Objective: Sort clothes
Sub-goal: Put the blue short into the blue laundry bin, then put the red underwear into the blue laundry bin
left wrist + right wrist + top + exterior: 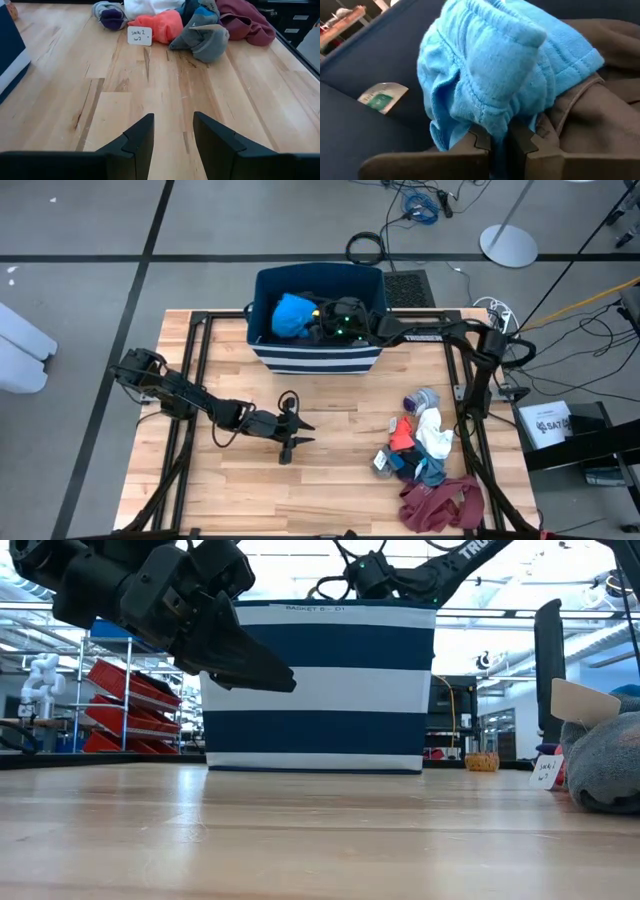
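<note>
The clothes lie in two places. A bright blue garment (pixel 292 315) and a dark grey one (pixel 590 120) are inside the dark blue, white-striped bin (pixel 318 358) at the table's far middle. A pile of white, orange, grey, teal and maroon pieces (pixel 430 455) lies at the near right. My right gripper (pixel 500 142) reaches into the bin from the right and is shut on the blue garment. My left gripper (pixel 172 145) hovers open over bare wood at the near middle (pixel 298 435), pointing toward the pile. My right gripper pinches a bunched fold of the bright blue garment (pixel 496 125) between its two fingers. The fingers come slanting down from the table's right side, over the bin's rim. The rest of the garment bulges beyond the fingertips, beside the dark grey garment.
A small white card with handwriting (pixel 140 36) stands in front of the pile. A black metal frame (pixel 462 390) runs along the table's edges. A white label (pixel 382 97) lies inside the bin. Bare wood stretches between my left gripper and the pile.
</note>
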Motion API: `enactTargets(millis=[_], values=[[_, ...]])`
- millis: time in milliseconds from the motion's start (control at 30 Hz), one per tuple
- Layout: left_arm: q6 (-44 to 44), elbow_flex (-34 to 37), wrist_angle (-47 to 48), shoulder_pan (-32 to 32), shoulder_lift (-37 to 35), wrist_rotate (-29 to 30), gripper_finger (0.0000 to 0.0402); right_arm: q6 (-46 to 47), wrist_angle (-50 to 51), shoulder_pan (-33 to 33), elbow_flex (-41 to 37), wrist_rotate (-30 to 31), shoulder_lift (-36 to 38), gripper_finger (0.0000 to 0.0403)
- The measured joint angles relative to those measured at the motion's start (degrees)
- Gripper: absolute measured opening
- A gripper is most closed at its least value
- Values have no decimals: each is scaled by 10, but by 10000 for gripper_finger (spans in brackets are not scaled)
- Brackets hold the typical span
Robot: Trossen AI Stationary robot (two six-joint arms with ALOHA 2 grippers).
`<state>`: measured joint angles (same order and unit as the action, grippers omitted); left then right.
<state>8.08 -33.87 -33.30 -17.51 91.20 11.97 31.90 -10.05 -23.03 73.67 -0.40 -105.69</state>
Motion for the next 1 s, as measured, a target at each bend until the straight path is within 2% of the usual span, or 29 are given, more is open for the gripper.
enactTargets(millis=[100,167,433,533,733,1000], values=[[0,0,0,3,0,0,145,-7,13,-2,0,0,-1,16],[-3,0,0,3,0,0,145,-23,14,-2,0,0,0,34],[-12,0,0,3,0,-2,145,-74,-3,-1,0,0,22,156],[-13,0,0,5,0,-2,145,-76,20,-2,15,-10,31,196],[-13,0,2,8,0,-9,145,-92,150,-9,103,-29,38,241],[-11,0,7,8,0,-10,145,-147,345,-10,269,-22,38,246]])
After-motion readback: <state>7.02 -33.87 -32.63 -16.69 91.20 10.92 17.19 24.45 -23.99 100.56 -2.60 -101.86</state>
